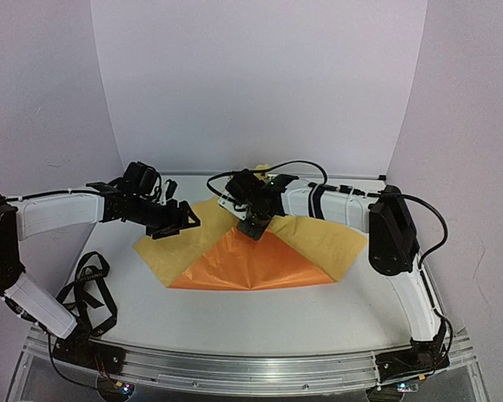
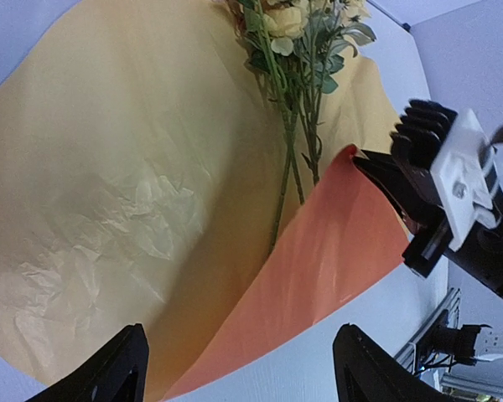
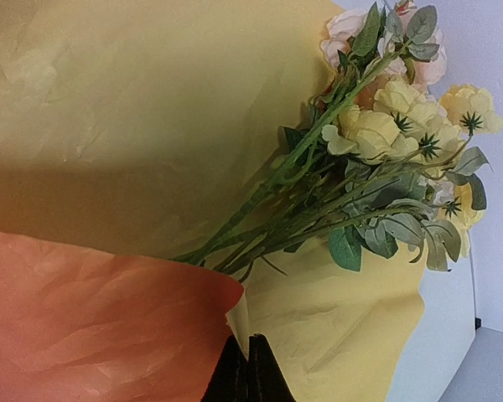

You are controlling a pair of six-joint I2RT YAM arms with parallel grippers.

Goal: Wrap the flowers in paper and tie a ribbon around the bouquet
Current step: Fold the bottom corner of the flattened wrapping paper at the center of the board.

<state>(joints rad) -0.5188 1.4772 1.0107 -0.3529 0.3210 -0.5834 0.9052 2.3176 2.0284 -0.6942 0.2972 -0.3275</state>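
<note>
Wrapping stage: pinching an orange corner of the paper [image 1: 235, 264] in the right end effector [image 3: 247, 368], folded over stems of the flowers [image 3: 377, 134] on the worktop [image 1: 235, 314]. Hovering the left end effector [image 2: 241, 364] spread above the paper's left side; likely next, closing on that flap.

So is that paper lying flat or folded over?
Partly folded. The right gripper pinches one corner of the paper, turned over the stems of the flowers, orange side showing; the rest lies spread, yellow side up.
</note>
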